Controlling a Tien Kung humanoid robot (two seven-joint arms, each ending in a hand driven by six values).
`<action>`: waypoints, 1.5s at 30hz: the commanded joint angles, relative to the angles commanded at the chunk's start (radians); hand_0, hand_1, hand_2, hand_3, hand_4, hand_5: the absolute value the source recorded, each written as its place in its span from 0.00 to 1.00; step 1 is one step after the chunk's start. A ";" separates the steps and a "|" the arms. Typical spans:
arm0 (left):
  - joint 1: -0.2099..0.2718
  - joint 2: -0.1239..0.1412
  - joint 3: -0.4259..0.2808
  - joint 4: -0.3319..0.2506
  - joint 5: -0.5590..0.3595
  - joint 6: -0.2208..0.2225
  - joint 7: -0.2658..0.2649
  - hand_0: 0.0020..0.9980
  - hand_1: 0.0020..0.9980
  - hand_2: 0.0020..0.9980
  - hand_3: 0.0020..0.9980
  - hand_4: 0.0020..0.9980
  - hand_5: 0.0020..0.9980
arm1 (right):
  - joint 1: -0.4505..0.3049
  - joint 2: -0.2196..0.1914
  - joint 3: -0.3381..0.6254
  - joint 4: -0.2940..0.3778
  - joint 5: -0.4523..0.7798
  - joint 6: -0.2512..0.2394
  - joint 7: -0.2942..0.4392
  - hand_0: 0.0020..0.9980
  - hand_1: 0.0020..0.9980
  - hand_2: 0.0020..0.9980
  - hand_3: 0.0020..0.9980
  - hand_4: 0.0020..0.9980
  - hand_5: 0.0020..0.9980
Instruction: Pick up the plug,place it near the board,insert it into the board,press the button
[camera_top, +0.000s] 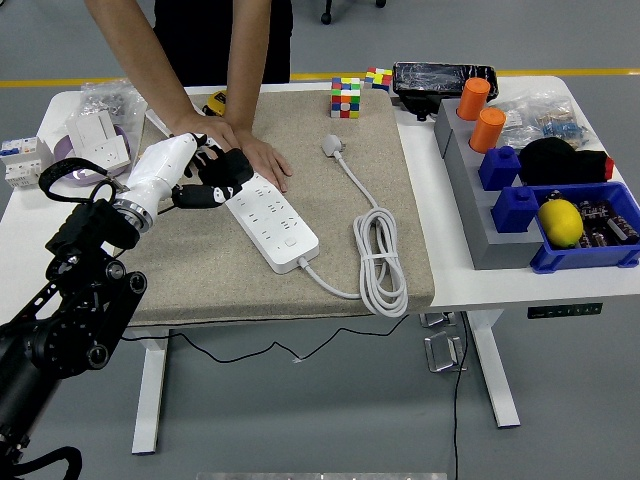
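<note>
reaching in from the lower left, the robot's left arm (75, 300) runs diagonally up over the beige mat (200, 270) and ends in the left hand (190, 175), white on the back with black fingers (222, 180). the hand is raised at the far-left end of the white power strip (272, 212), palm turned toward the strip, fingers closed around a black plug with a thin black cable. whether the fingertips touch the strip's end cannot be told. the right arm is outside the head view.

a person stands at the far side of the table (440, 280). both of the person's hands (245, 152) lie flat on the mat at the far end of the strip, just behind the robot's hand and partly hidden by it.

the power strip lies diagonally on the mat, its near-right end leading into a white cable (382, 265) that loops in a coil on the mat's right part. the cable ends at the white plug (332, 146), which lies free on the mat near the far edge, well apart from the robot's hand and right of the strip's far end. it is not inserted in any socket.

a rubik's cube (346, 97) stands at the mat's far edge beyond the plug. a yellow tape measure (215, 101) lies between the person's forearms.
</note>
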 joint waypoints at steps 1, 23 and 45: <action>0.002 0.010 -0.007 0.000 0.000 0.002 -0.001 0.37 0.50 0.39 0.46 0.57 0.11 | 0.000 0.000 0.001 0.000 0.000 0.000 0.000 0.81 0.77 0.75 0.78 1.00 1.00; 0.059 0.040 -0.068 0.164 0.000 0.024 -0.023 0.37 0.50 0.39 0.46 0.57 0.11 | 0.003 0.001 0.010 0.000 0.000 -0.001 -0.002 0.81 0.77 0.75 0.78 1.00 1.00; 0.078 0.023 -0.073 0.205 0.000 0.001 -0.047 0.54 0.68 0.61 0.58 0.94 0.34 | 0.000 0.001 0.003 -0.001 0.000 -0.001 -0.003 0.81 0.77 0.75 0.78 1.00 1.00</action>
